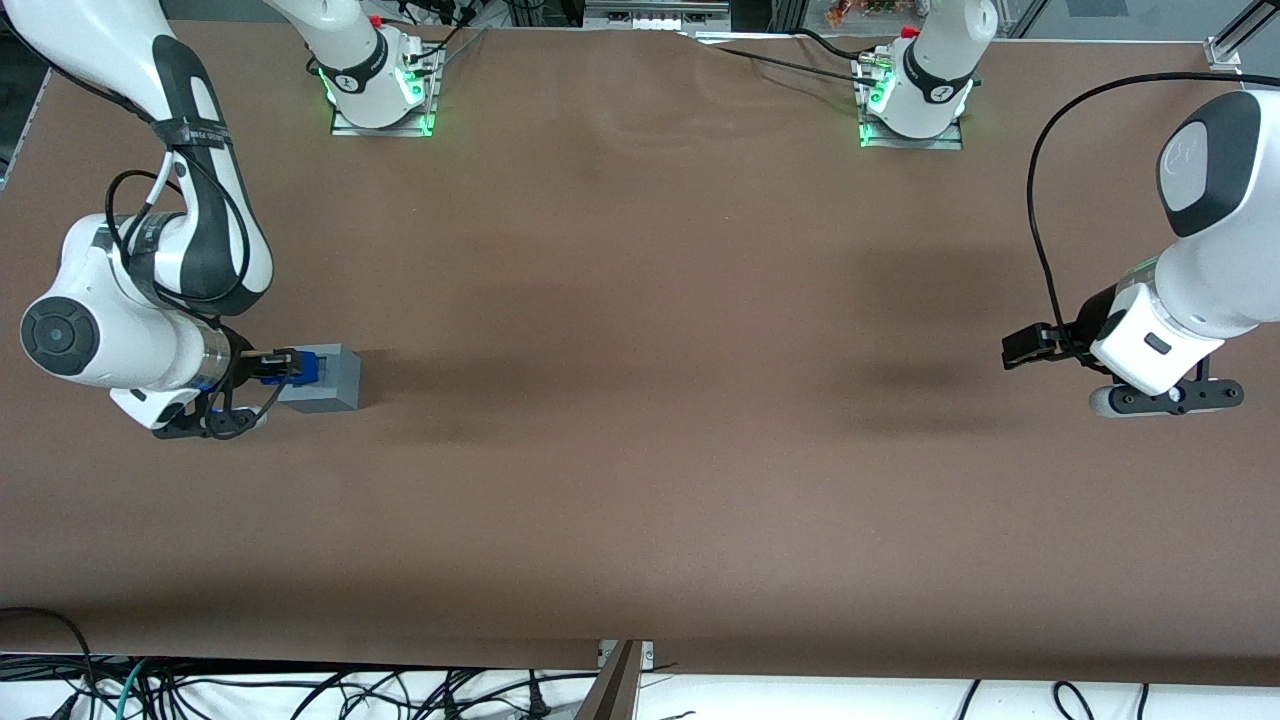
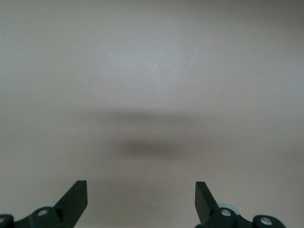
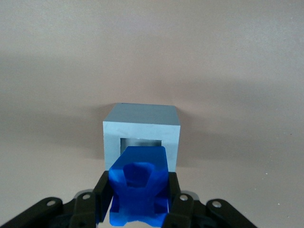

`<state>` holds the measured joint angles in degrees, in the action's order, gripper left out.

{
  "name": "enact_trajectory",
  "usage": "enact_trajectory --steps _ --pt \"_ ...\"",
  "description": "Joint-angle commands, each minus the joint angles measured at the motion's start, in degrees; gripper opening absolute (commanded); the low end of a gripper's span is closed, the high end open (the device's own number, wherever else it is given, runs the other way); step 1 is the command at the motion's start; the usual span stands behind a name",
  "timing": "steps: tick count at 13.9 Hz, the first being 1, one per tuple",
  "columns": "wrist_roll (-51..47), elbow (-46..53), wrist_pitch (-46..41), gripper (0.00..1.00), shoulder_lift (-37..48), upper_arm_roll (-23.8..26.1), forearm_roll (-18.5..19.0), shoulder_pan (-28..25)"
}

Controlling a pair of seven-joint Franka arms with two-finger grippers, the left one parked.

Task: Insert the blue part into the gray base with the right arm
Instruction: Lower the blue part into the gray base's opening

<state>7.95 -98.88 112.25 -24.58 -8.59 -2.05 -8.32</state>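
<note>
The gray base is a light-gray cube standing on the brown table toward the working arm's end. The right gripper hangs over it, shut on the blue part. In the right wrist view the blue part is pinched between the two black fingers, and its leading end reaches the square recess in the gray base. Part of the recess still shows as a dark gap above the blue piece. How deep the part sits in the recess cannot be told.
Brown table surface spreads wide around the cube. Two arm bases with green lights stand along the edge farthest from the front camera. Cables hang below the near edge.
</note>
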Motion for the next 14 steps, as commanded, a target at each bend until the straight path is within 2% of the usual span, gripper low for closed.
enact_trajectory --steps 1,5,14 --pt "0.58 -2.46 1.56 0.32 2.61 0.06 -0.85 0.23" --pt "0.58 -3.42 4.64 0.32 2.52 0.06 -0.85 0.23" --pt "-0.92 -4.66 5.17 0.32 2.78 0.32 -0.85 0.06"
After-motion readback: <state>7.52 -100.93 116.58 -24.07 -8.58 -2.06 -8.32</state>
